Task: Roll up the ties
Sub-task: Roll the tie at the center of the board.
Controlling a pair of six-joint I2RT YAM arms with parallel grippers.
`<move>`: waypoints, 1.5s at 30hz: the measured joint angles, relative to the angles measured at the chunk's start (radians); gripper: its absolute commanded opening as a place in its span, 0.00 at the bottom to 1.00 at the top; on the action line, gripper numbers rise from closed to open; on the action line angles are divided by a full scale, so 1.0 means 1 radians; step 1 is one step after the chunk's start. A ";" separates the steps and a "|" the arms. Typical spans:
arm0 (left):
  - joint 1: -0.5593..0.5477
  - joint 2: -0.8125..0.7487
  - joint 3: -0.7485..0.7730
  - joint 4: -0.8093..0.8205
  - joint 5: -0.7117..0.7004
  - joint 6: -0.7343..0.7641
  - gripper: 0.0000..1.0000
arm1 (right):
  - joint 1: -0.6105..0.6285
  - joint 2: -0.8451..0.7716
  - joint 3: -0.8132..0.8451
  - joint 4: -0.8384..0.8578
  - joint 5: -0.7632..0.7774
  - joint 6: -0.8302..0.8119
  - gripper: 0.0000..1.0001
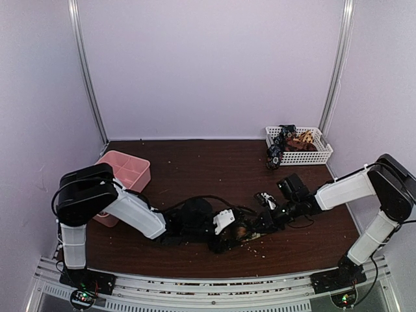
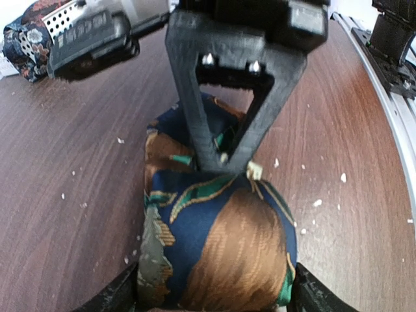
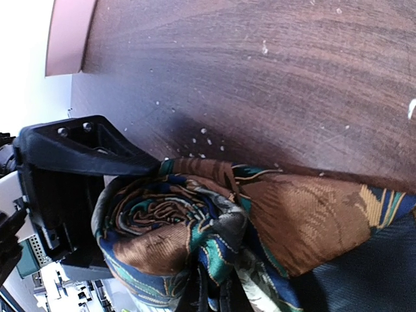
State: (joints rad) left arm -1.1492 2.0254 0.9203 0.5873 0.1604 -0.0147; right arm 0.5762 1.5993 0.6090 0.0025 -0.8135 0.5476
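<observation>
Mid-table, R end effector pinches coiled tie.

My left arm and right arm wear white shells between black joints; my right tool is a black triangular frame with two silver screws.

plain pale walls, possibly lilac; dark wood table

Tie under right pincer: dark blue ground, big brown-orange swirls, green leaf outlines, some grey-white patches. Right pincer is black. Desk around the pincer is dark reddish-brown wood grain, speckled with pale crumbs. Well away from the pincer: pink bin, white lattice basket.
</observation>
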 measured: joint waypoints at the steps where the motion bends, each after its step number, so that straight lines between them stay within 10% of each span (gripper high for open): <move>1: 0.000 0.005 0.006 0.008 0.000 0.000 0.75 | -0.001 0.005 0.006 -0.009 0.002 -0.005 0.00; 7: 0.000 0.077 0.066 0.064 0.000 0.002 0.71 | -0.007 0.022 0.018 -0.026 0.002 -0.029 0.00; 12: 0.000 0.133 0.123 0.069 0.013 0.009 0.44 | -0.007 0.023 0.022 -0.032 0.002 -0.030 0.00; 18: 0.001 0.138 0.118 0.090 0.039 0.016 0.31 | -0.012 -0.001 0.019 -0.057 0.036 -0.035 0.45; 26: 0.002 0.119 0.059 0.144 0.096 -0.011 0.31 | -0.019 -0.124 0.013 -0.113 0.065 -0.028 0.75; 36: 0.002 0.111 0.044 0.145 0.120 -0.010 0.31 | 0.032 -0.042 0.079 -0.147 -0.033 -0.016 0.53; 45: 0.002 0.095 0.040 0.106 0.130 0.008 0.39 | 0.064 0.002 0.109 -0.135 -0.082 -0.017 0.00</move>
State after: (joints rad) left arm -1.1473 2.1204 0.9600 0.6937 0.2905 -0.0071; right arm 0.6403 1.6012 0.7177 -0.1322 -0.8951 0.5304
